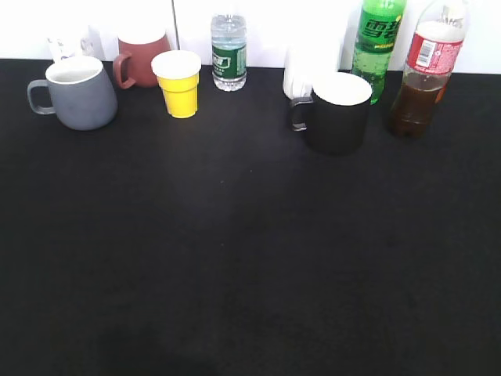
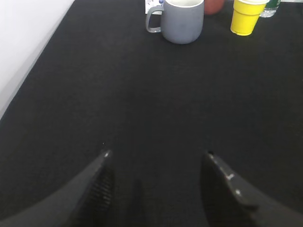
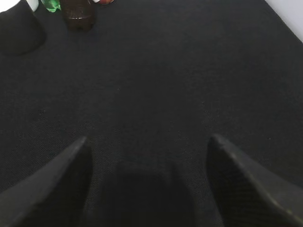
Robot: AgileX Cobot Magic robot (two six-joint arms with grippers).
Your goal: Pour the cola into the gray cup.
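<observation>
The cola, a clear bottle of dark brown liquid with a red label, stands upright at the back right of the black table; its base shows in the right wrist view. The gray cup, blue-gray with a white inside, stands at the back left with its handle to the left; it also shows in the left wrist view. My left gripper is open and empty, high over the bare table, well short of the cup. My right gripper is open and empty, well short of the cola. Neither gripper shows in the exterior view.
Along the back stand a maroon mug, a yellow cup, a small water bottle, a black mug and a green soda bottle. The table's left edge meets a white wall.
</observation>
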